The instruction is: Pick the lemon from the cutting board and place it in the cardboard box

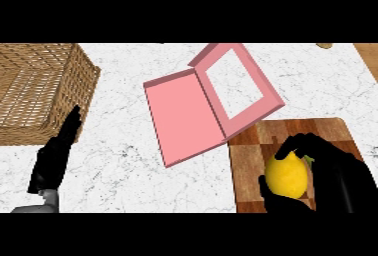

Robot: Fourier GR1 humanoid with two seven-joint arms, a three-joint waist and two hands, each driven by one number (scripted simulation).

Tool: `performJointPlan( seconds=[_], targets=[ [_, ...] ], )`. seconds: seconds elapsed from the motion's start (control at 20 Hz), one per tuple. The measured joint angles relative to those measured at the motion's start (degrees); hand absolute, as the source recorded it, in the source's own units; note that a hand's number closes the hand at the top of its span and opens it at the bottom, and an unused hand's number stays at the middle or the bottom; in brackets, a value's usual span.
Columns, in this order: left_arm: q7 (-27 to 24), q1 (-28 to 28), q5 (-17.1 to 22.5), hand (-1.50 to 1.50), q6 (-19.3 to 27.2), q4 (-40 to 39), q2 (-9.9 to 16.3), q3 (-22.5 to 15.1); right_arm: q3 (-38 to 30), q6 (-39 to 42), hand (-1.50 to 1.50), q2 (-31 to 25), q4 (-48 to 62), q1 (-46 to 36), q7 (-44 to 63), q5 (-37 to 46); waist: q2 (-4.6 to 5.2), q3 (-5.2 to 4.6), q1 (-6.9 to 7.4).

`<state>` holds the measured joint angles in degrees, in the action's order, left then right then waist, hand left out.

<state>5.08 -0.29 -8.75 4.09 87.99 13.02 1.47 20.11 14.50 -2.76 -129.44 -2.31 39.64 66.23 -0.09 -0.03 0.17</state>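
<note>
A yellow lemon (287, 174) sits over the wooden cutting board (262, 150) at the lower right. My right hand (334, 170) is curled round it, with fingers over its top and thumb under its lower left side. The box (214, 100) is pink, lies open in the middle of the counter, and has its lid (181, 120) raised to the right. Its near corner overlaps the board's far left edge. At the lower left my left hand (55, 155) rests with straight fingers pointing up, holding nothing.
A wicker basket (40, 90) stands at the far left, right beside the left hand's fingertips. A wooden object (368, 57) shows at the top right corner. White marble counter (133, 165) lies between the left hand and the board.
</note>
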Motion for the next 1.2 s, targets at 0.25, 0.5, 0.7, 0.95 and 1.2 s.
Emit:
performJointPlan(
  seconds=[0.25, 0.5, 0.7, 0.95, 1.2],
  targets=[
    [1.7, -0.8, -0.6, 0.00, 0.0, 1.0, -0.5, -0.3, -0.3, 1.0, 1.50, 1.9, 1.8, -11.4, 3.0, -4.3, 0.07, 0.00, 0.31],
    [-0.6, 0.0, -0.8, 0.00, -0.3, -0.5, -0.8, 0.1, 0.2, 0.5, 1.50, 2.5, 9.3, -25.9, 10.9, -8.2, 0.11, -0.02, 0.52],
    [-0.9, 0.2, -0.4, 0.00, -1.1, -0.2, -0.6, 0.7, -1.2, -2.4, 1.50, 2.6, 19.4, -35.5, 13.6, -10.5, 0.13, -0.03, 0.73],
    [0.0, -0.5, -0.5, 0.00, -1.5, -0.3, -0.8, 0.9, -3.1, -7.2, 1.50, 2.7, 33.0, -43.6, 13.0, -13.6, 0.20, -0.01, 0.79],
    [-0.8, -0.4, -0.9, 0.00, -1.7, -0.4, -1.1, 0.6, -3.9, -13.3, 1.50, 2.7, 49.1, -50.9, 11.6, -17.7, 0.37, -0.01, 1.34]
  ],
)
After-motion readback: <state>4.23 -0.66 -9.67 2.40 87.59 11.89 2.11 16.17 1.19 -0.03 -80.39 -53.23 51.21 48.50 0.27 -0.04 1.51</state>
